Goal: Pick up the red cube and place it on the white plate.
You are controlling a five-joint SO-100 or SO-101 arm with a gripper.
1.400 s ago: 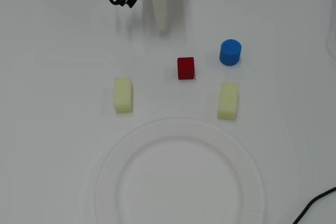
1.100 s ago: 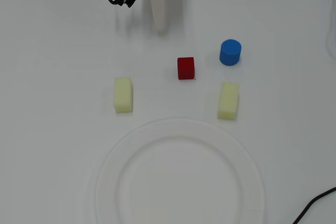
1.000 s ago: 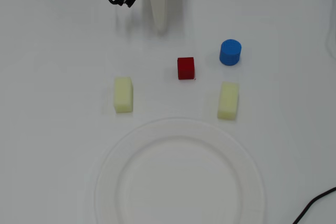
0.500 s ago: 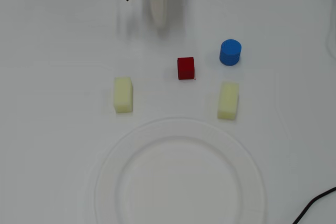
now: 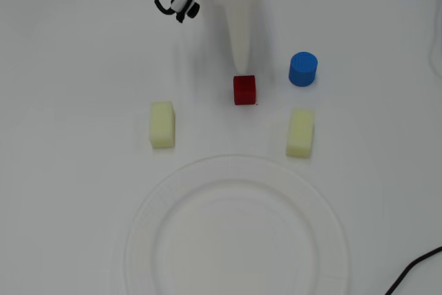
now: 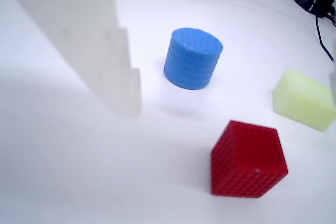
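Overhead view: red cube [image 5: 244, 90] on white counter [image 5: 69, 67], just above white plate [image 5: 235, 229] rim, apart from it. Hand [image 5: 241, 60] tip just above cube; whether touching, cannot tell. Blue cylinder [image 5: 302, 68] right of cube. Yellow blocks left [image 5: 162, 124] and right [image 5: 300, 132] below cube.

Wrist view: white finger [image 6: 105, 61] left of cube [image 6: 248, 159], clear gap between. Cylinder [image 6: 192, 58] behind cube. Edge of second finger seen at right border; hand open.
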